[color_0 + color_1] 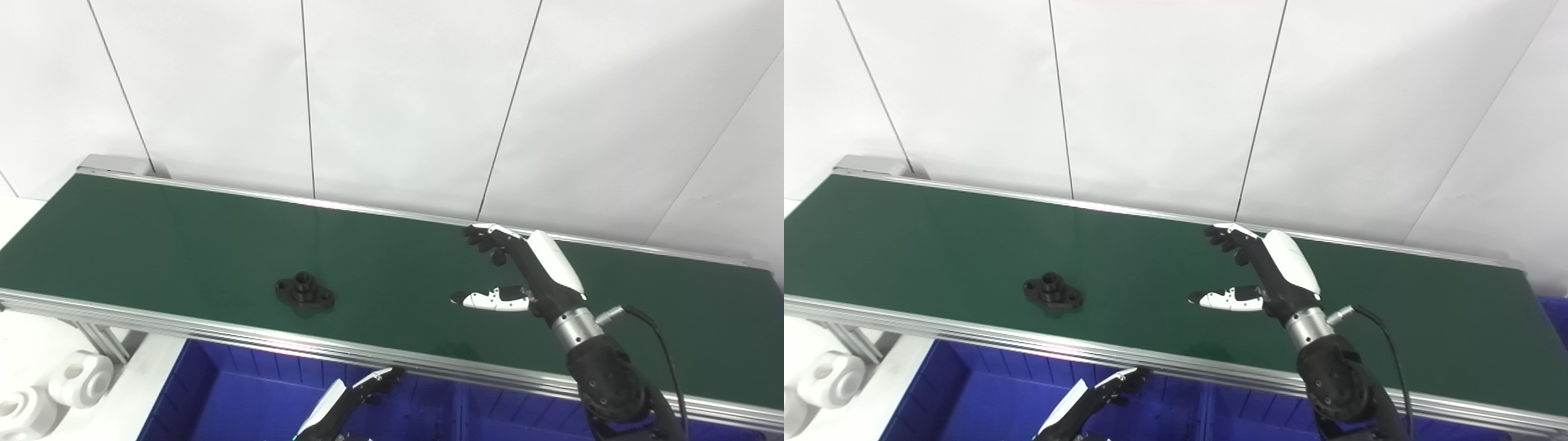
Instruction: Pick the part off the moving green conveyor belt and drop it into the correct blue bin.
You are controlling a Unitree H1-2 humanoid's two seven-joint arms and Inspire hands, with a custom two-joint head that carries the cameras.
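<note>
1. A white wall with thin dark lines stands behind a long green conveyor belt with silver rails.
2. The right hand is up over the belt. Its fingers and thumb are spread wide apart — it holds nothing.
3. The part is small and black, with a flat base and a round knob on top. It lies flat on the belt, out past the tips of the right hand's fingers and well apart from them, closer to the near rail than the far one.
4. The left hand is low, in front of the near rail and over a blue bin. Only part of it shows. Its fingers reach up toward the rail, and nothing can be seen in them, but I cannot tell how far open they are.
5. The part sits on the belt beyond the left hand's fingertips, up and a little to the side.
6. A second blue bin peeks out at the far end of the belt, behind the right hand's wrist.
7. Two white parts with round holes lie on a white table — well away from both hands, at the other end.
</note>
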